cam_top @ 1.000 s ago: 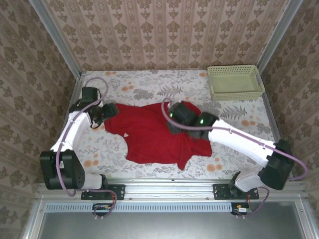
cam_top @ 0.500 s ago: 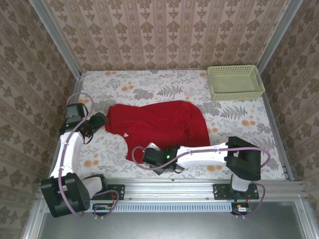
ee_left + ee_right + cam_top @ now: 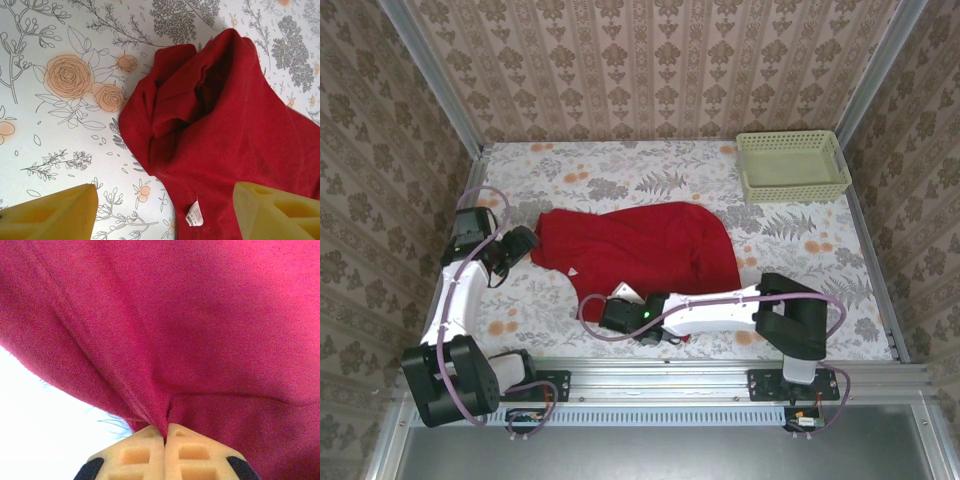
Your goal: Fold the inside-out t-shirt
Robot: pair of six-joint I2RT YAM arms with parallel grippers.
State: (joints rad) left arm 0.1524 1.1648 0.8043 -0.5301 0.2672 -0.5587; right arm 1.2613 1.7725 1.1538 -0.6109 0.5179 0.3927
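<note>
**Item 1. Right claw** (image 3: 612, 316). It lies low at the near edge of the desk (image 3: 620, 170), with its arm reaching leftward across the front. The wrist view shows the two yellow fingers (image 3: 192, 452) pressed together. A ridge of red cloth is pinched in the seam between them, so the claw is fully closed on the garment's near hem.

**Item 2. T-shirt** (image 3: 640, 250). Plain red and soft, it is spread in a rumpled mass across the middle of the desk, longest from left to right. Its near hem runs down to the right claw. In the right wrist view the cloth (image 3: 175, 315) rises away from the pinch in taut folds. A small white tag (image 3: 194, 214) sits on a seam near its left end and shows as a pale fleck from above (image 3: 574, 272).

**Item 3. Left claw** (image 3: 520, 243). It sits at the left end of the garment with its yellow fingers (image 3: 50, 215) spread wide and nothing between them. In its wrist view (image 3: 165, 212) a bunched, folded part of the shirt (image 3: 240, 140) lies ahead on the floral surface.

**Item 4. Basket** (image 3: 790, 165). Pale green with a lattice wall, it stands in the far right corner of the desk, well apart from the garment.
</note>
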